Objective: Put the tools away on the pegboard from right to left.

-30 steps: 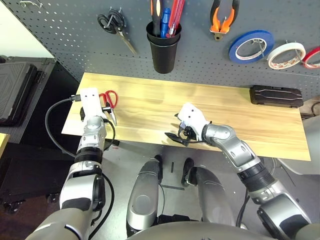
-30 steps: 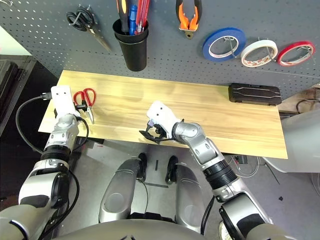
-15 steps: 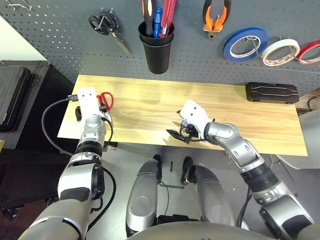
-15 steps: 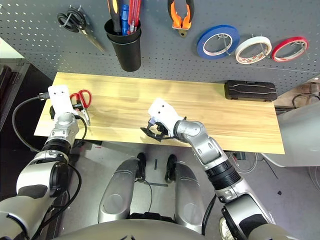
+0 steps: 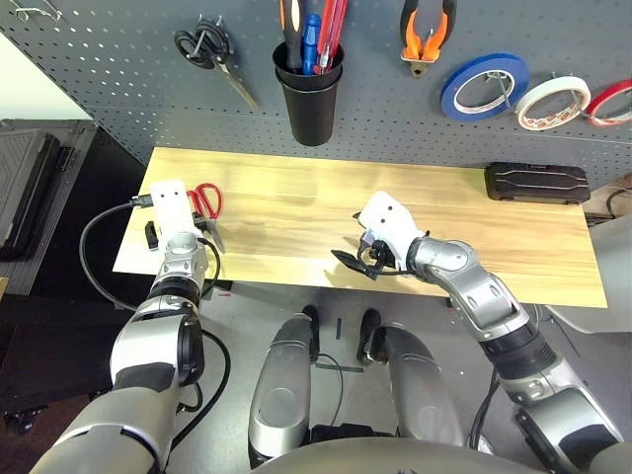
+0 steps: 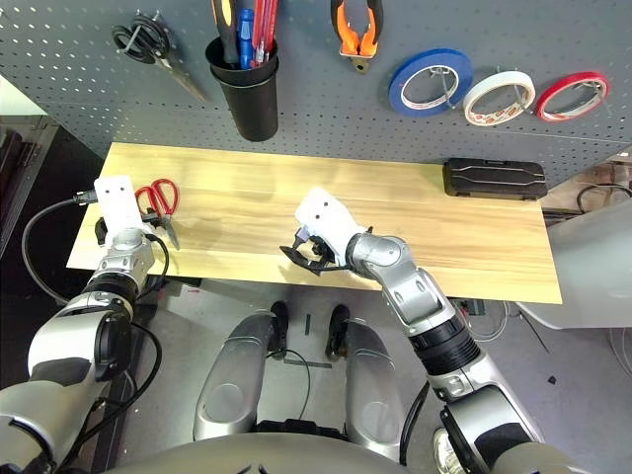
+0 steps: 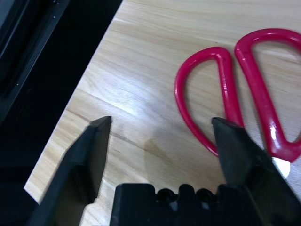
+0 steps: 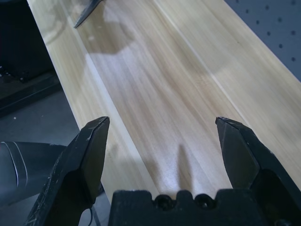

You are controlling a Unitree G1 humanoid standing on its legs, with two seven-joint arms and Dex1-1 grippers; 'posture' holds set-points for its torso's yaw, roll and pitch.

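Since the earlier frame, left gripper (image 7: 160, 129) has kept the same opening; its fingers stay apart, one at the scissors (image 5: 206, 204) handle, nothing clamped. Right gripper (image 6: 304, 253) stays released, empty. Tape (image 5: 560, 103), pliers (image 5: 427, 32), screwdriver (image 5: 289, 22) sit on pegboard (image 5: 128, 59); scissors remain below it, handles pointing toward it, blades away

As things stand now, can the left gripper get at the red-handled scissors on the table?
Probably yes. The left gripper stands open right at the red-handled scissors, which lie flat near the table's left end. One finger is already over a handle loop, and nothing lies between them.
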